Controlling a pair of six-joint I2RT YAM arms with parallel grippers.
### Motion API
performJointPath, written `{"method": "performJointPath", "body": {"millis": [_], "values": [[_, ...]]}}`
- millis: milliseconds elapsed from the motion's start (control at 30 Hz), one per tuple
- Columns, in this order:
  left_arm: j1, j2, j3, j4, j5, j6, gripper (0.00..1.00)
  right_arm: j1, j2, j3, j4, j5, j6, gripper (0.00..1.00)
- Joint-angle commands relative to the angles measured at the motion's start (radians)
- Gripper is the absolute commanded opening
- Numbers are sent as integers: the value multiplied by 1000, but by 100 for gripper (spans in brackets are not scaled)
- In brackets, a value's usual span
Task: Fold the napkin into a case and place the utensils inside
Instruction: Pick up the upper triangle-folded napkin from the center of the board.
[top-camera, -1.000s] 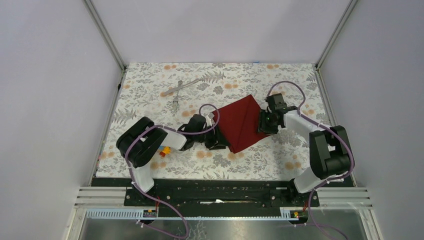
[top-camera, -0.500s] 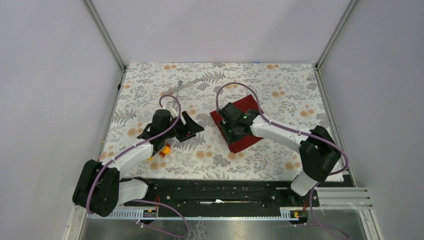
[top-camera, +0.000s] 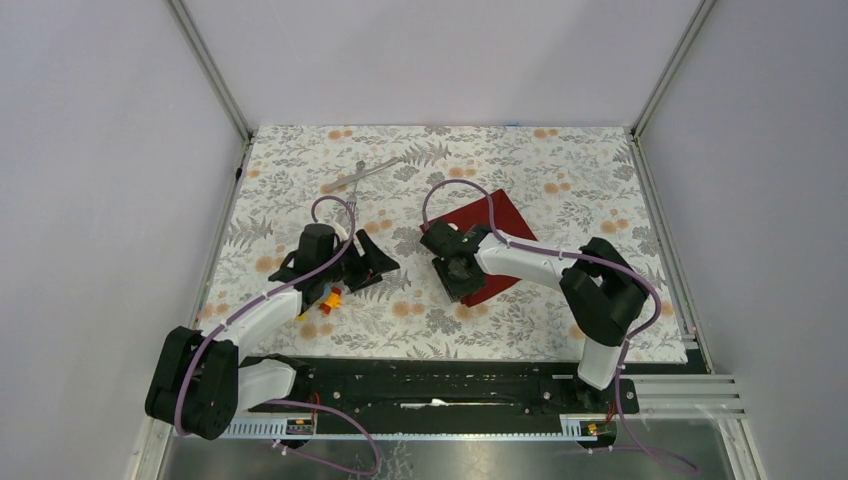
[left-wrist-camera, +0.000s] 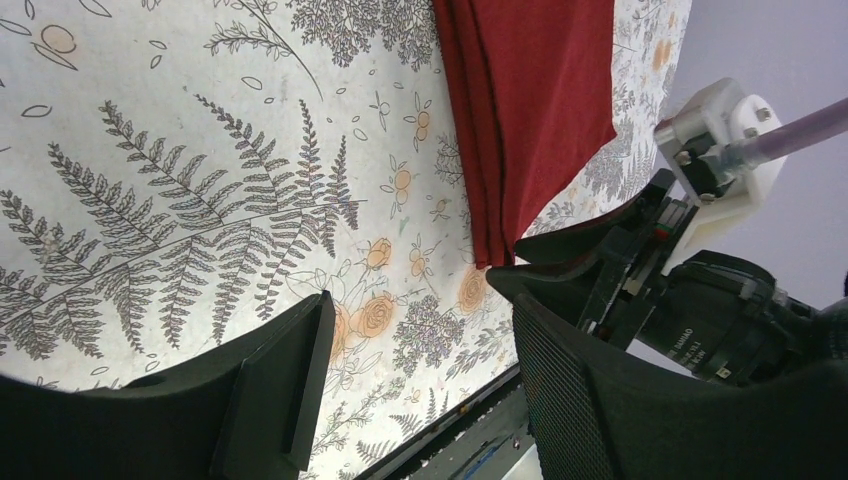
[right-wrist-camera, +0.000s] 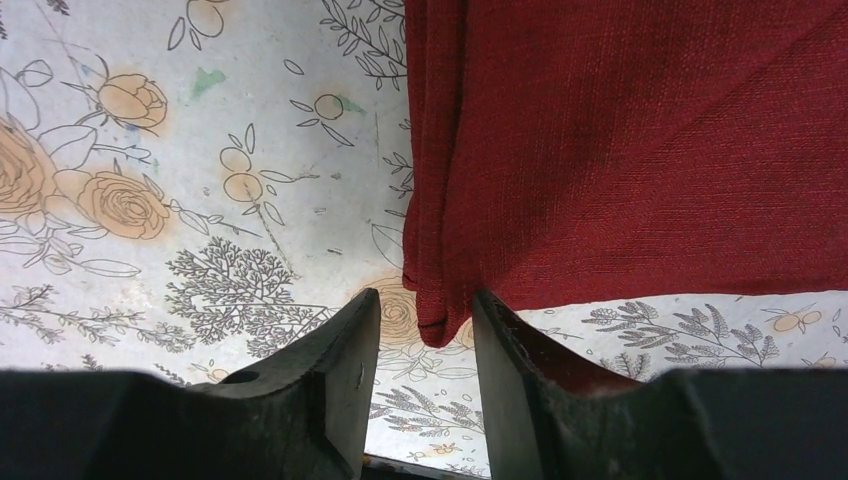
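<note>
Maroon cloth is what catches the eye: the napkin lies folded into a tilted oblong a little right of the table's middle, flat on the flowered tablecloth. Its layered, folded edge faces left. The right gripper sits low at the napkin's near left corner. The right arm reaches across from the right and covers the near part of the cloth, with its purple cable arching over the far part.

Seen from the right wrist, the right gripper has its two dark fingers a narrow gap apart, one on each side of the corner of the folded edge. The cloth pokes between them. The right finger seems to touch it and the left one stands just clear, so it does not look like a firm pinch.

The left gripper hangs over bare tablecloth to the left of the napkin, near it but apart. In the left wrist view it is spread wide with nothing between the fingers. The napkin lies beyond, and the right gripper's body shows past the right finger.

Toward the far edge of the table, left of the middle, well away from both grippers, one slim silver utensil rests slantwise on the tablecloth. The left arm's own cable loops just on the near side of it and clutters that patch. A few small colourful toy blocks sit close against the left arm, partly tucked under it.
</note>
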Motion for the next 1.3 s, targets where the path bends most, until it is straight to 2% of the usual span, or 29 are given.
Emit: {"method": "performJointPath", "body": {"millis": [0,433,467,567,600,733,833,1067,1267], "values": [[11,-5,-11,48,22,14,71,25,32,36,-12,47,25,46],[33,-22,-20,39,30,19,71,39,153,48,36,132,49,38],[34,-23,-22,38,29,17,71,40,157,45,40,138,49,34],[38,-23,-22,34,26,6,75,39,148,40,45,163,49,5],[38,-14,-19,34,26,-3,77,40,131,31,51,171,44,0],[39,59,8,94,35,-110,82,40,33,-12,99,173,13,0],[19,175,79,156,31,-232,82,41,-38,-42,128,164,1,0],[-114,440,339,70,-205,-377,83,41,-88,-69,159,142,5,0],[-146,651,461,99,-255,-430,83,41,-118,-87,173,142,5,0]]}}
